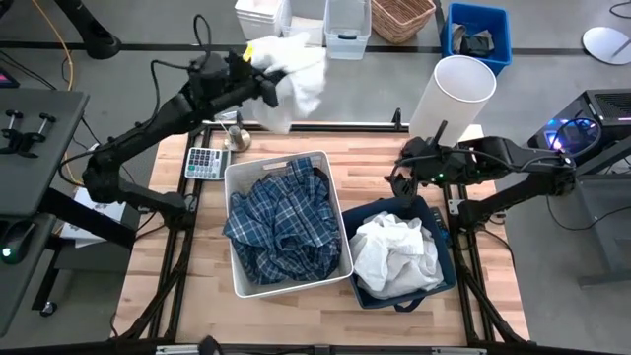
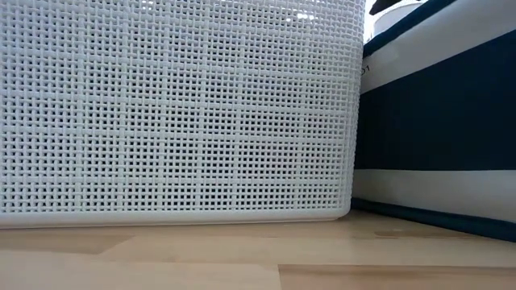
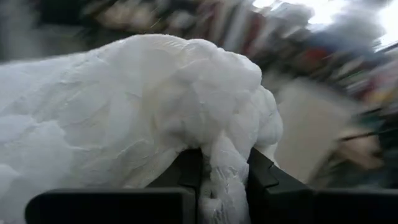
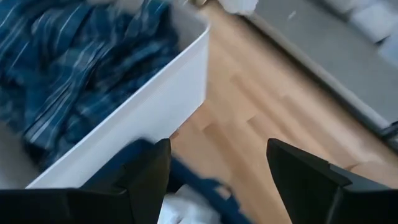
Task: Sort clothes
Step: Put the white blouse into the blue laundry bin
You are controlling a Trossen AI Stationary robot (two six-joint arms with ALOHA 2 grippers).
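Observation:
My left gripper (image 1: 268,87) is shut on a white garment (image 1: 294,77), held up over the table's far edge; it fills the left wrist view (image 3: 124,112). A blue-and-white plaid shirt (image 1: 281,222) lies in the white plastic bin (image 1: 286,163). More white clothes (image 1: 394,251) lie in the navy blue bin (image 1: 446,266). My right gripper (image 1: 402,177) is open and empty, above the navy bin's far end. Some dark cloth shows beside the plaid shirt, and dark grey cloth lies in the blue crate. My left gripper pinches a bunched fold of the white garment (image 3: 221,171) between its two fingers (image 3: 264,177). The garment is lifted clear of the table and hangs below and beyond the fingers as a crumpled mass.
A calculator (image 1: 205,161) lies at the table's far left. Past the far edge stand a white cylinder (image 1: 452,99), a wicker basket (image 1: 402,18), a clear box (image 1: 347,28) and a blue crate (image 1: 478,35). In the low view the white bin's mesh wall (image 2: 177,105) fills the picture.

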